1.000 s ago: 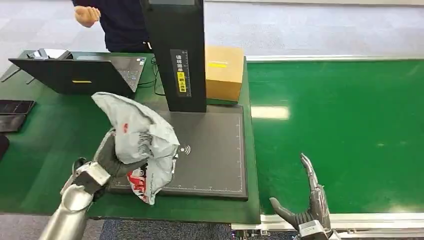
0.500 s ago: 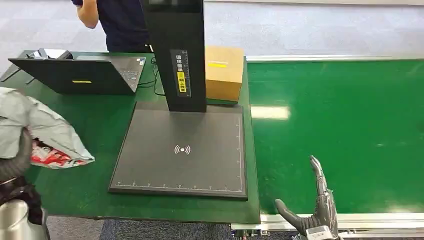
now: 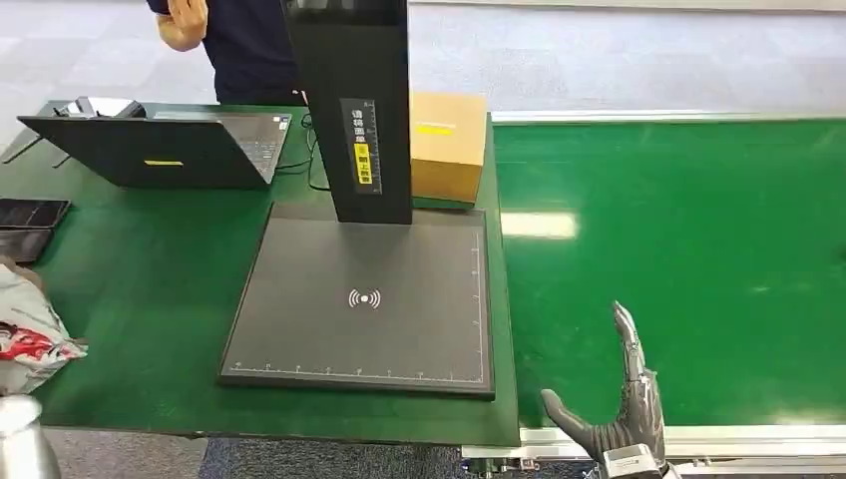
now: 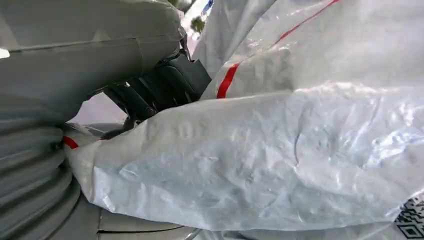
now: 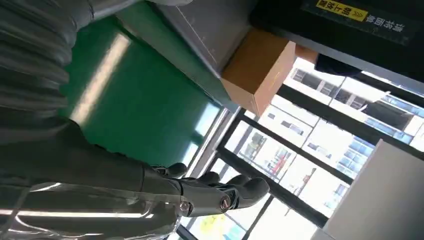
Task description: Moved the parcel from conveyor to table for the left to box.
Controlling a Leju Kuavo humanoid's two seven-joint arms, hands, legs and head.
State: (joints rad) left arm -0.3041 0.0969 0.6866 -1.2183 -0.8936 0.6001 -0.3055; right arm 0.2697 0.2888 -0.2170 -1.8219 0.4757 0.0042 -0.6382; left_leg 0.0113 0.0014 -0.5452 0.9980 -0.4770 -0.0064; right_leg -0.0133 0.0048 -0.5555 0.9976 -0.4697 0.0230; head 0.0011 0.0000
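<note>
On my head view the parcel (image 3: 28, 339), a crumpled grey plastic mailer with red print, sits at the far left edge of the picture, over the near left corner of the green worktop (image 3: 150, 299). My left wrist view shows the left robot hand (image 4: 150, 90) holding that parcel: the bag's wrinkled film lies against the ribbed grey cover and the dark fingers (image 4: 170, 82) bear on its surface. I see the right robot hand (image 3: 614, 419) at the near edge of the green conveyor (image 3: 678, 249), holding nothing, with its fingers straight and the thumb spread to the side. The right wrist view confirms this state, the fingers (image 5: 225, 192) extended with nothing between them. A dark scanner pad (image 3: 369, 299) lies flat on the worktop, with a black upright column (image 3: 354, 110) standing at its far edge. A cardboard box (image 3: 447, 145) stands just beside the column, toward the conveyor. An open laptop (image 3: 160, 150) stands at the far left of the worktop. A person (image 3: 234, 45) in dark clothing stands behind the worktop.
</note>
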